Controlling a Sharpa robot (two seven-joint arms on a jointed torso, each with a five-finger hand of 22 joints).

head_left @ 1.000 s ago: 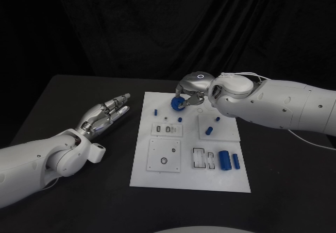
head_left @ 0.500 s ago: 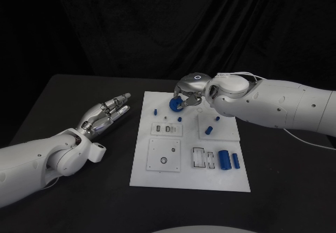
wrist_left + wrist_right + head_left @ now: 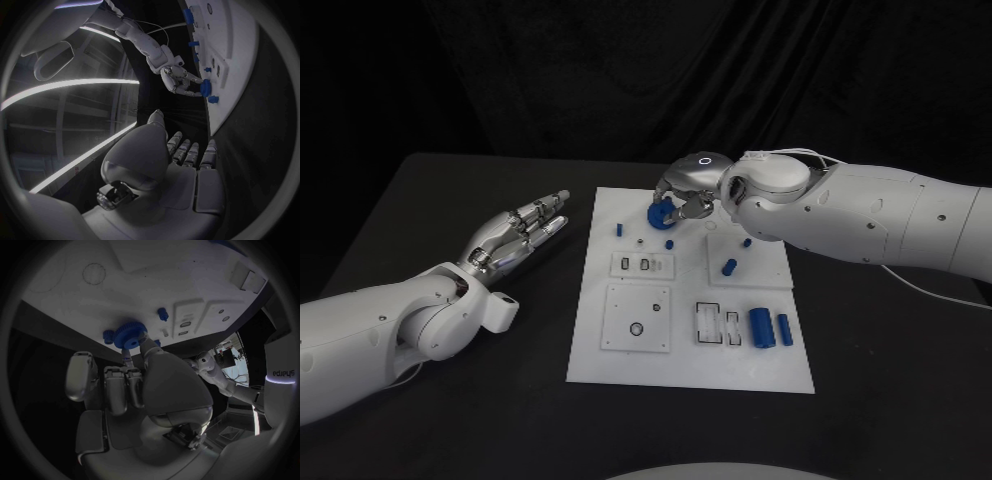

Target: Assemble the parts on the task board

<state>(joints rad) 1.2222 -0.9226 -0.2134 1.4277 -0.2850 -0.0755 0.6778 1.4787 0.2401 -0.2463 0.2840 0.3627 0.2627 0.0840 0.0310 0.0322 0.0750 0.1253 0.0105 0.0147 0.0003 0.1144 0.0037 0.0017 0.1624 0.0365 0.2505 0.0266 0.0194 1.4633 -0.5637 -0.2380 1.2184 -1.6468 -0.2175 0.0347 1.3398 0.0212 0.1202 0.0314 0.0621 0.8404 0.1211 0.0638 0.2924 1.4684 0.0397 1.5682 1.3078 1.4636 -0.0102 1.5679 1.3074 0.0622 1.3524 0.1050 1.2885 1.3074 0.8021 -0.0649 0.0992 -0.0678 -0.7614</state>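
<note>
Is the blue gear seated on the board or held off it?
Held: the right robot hand pinches the blue gear above the task board.

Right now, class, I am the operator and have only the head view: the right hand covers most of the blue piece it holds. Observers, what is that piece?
Observer: The right wrist view shows a blue gear with a toothed rim, held at the fingers' ends of the right hand.
Operator: Is it seated on the board yet?
Observer: The left wrist view gives the side: the gear is close against the task board, next to a small blue part. I cannot tell if they touch.
</note>
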